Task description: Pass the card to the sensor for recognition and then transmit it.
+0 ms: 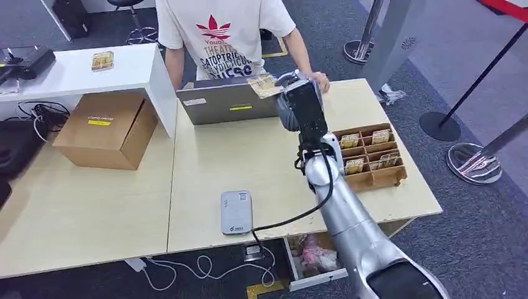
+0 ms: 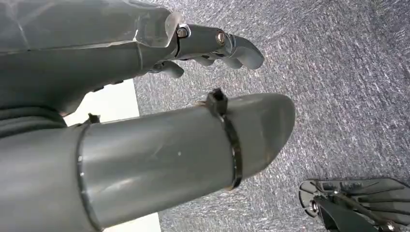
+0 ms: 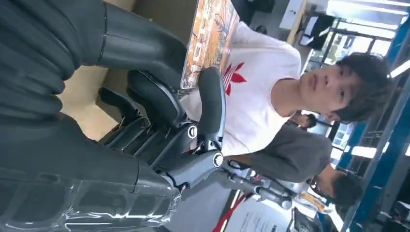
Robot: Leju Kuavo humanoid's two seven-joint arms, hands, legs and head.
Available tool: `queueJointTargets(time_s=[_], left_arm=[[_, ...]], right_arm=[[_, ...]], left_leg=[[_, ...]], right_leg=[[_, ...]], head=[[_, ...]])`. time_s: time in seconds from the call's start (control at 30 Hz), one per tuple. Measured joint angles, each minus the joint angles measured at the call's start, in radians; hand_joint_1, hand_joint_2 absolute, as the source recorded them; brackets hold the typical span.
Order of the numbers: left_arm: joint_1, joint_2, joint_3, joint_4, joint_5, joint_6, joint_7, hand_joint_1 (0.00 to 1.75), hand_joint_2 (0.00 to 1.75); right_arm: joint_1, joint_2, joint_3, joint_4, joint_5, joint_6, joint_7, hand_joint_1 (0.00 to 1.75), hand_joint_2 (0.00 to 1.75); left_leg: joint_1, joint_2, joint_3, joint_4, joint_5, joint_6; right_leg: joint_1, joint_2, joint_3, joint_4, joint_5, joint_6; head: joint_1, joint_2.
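We see the card [image 3: 210, 34] pinched in our right hand [image 3: 159, 116], between the thick thumb and a dark finger [image 3: 212, 104]; its printed face is turned partly away, so we cannot read it. In the head view the card [image 1: 264, 85] sits at the far edge of the table [image 1: 261, 159], just above the back of the grey laptop [image 1: 224, 103] and close to the person [image 1: 224, 34] in the white shirt who stands behind it. The person's hand [image 1: 320, 80] lies beside our right hand [image 1: 292, 84]; whether it touches the card is hidden by the wrist housing.

Open tabletop stretches between the laptop and the white sensor [image 1: 236, 212] near the front edge. The tray of cards [image 1: 368, 156] lies by the table's right edge, partly covered by our forearm. A brown carton [image 1: 107, 129] stands to the left, under the white shelf [image 1: 81, 68].

Our right arm reaches forward at full stretch. Our left hand [image 2: 212, 46] hangs over grey carpet [image 2: 338, 72], its fingers loosely apart and holding nothing.
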Motion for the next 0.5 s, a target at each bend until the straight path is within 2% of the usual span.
queueJointTargets(time_s=[0.23, 0.5], left_arm=[[-0.004, 0.000, 0.000, 0.000, 0.002, -0.001, 0.001, 0.00, 0.00], [-0.004, 0.000, 0.000, 0.000, 0.001, -0.001, 0.004, 0.00, 0.00]], right_arm=[[-0.064, 0.000, -0.024, 0.095, 0.007, -0.001, 0.008, 1.75, 1.75], [-0.084, 0.000, -0.042, 0.153, 0.007, -0.006, 0.012, 1.75, 1.75]], left_leg=[[0.000, 0.000, 0.000, 0.000, 0.000, 0.000], [0.000, 0.000, 0.000, 0.000, 0.000, 0.000]], right_leg=[[0.000, 0.000, 0.000, 0.000, 0.000, 0.000], [0.000, 0.000, 0.000, 0.000, 0.000, 0.000]], head=[[-0.001, 0.000], [0.000, 0.000]])
